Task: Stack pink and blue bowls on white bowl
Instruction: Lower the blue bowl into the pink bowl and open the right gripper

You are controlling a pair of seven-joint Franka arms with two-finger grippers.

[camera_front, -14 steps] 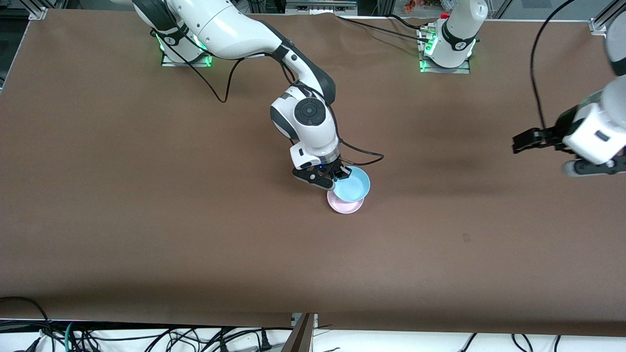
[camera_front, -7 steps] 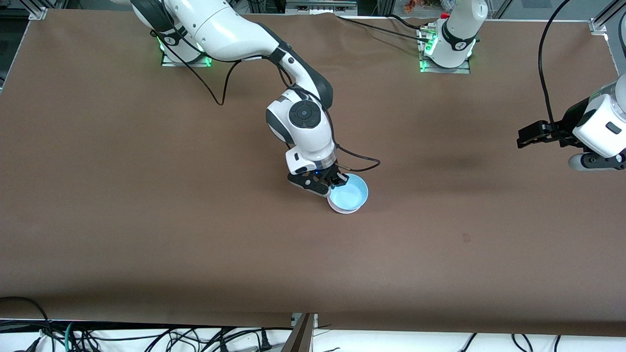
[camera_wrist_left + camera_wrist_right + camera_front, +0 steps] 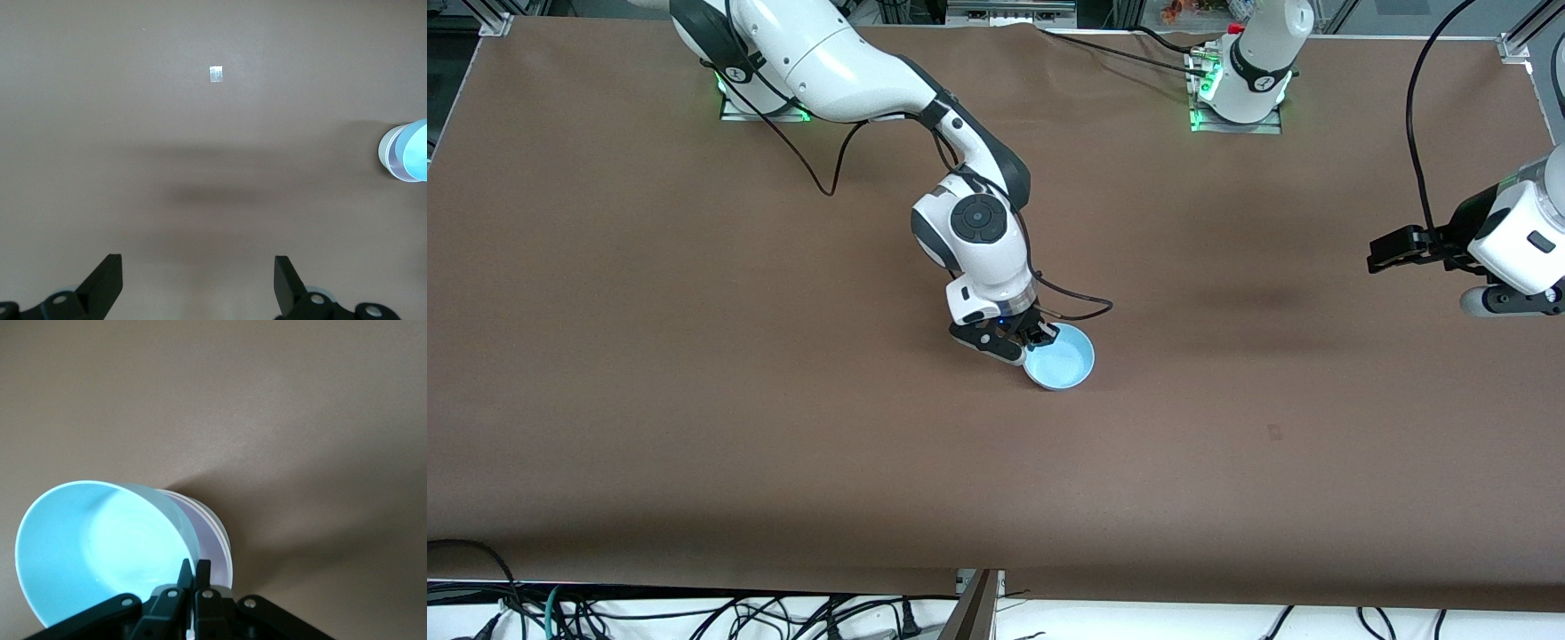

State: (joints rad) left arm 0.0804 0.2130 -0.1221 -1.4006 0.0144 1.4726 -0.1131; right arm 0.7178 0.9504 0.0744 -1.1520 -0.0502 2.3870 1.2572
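My right gripper [image 3: 1041, 336] is shut on the rim of the light blue bowl [image 3: 1060, 366] in the middle of the table. In the front view the blue bowl covers the bowls under it. In the right wrist view the right gripper [image 3: 193, 565] pinches the blue bowl [image 3: 100, 547], which sits tilted in the pale pink bowl [image 3: 212, 550]. The white bowl's rim [image 3: 227, 550] shows just outside the pink one. My left gripper [image 3: 1507, 304] waits open and empty, high over the left arm's end of the table [image 3: 198, 267].
The brown table [image 3: 694, 400] is bare around the stack. The left wrist view shows the stack [image 3: 407, 150] at its edge and a small white mark [image 3: 215, 73] on the cloth. Cables [image 3: 1076, 307] trail from the right wrist beside the bowls.
My right gripper has carried the blue bowl toward the front camera and down over the pink bowl, which is now covered. My left arm held almost still.
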